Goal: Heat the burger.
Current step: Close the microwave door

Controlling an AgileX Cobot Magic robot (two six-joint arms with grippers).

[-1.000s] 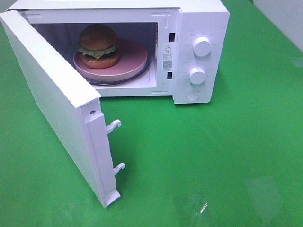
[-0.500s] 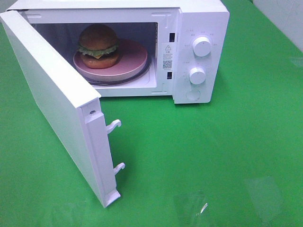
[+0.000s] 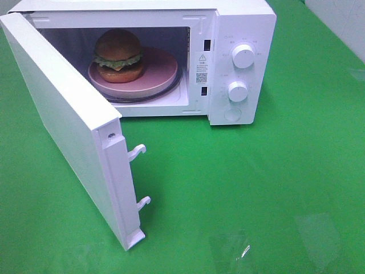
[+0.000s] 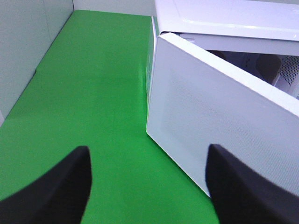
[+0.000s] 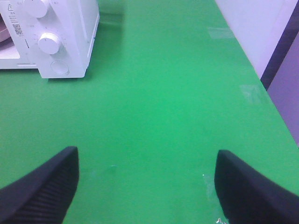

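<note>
Exterior high view: burger on the pink plate inside the microwave, door swung wide. Left gripper spread wide, empty, facing the door's outer face without touching. Right gripper likewise wide and empty above the green table. Loading judged done; door-closing in hand. Next: push the door squarely until latched, then turn a dial.

Thing: the burger
Look: a round, shiny brown bun on top, curly green lettuce, a brown patty, then more bun below
Pose: upright, all in one neat stack
Place: on the left part of a pink plate, inside the open white microwave
</note>
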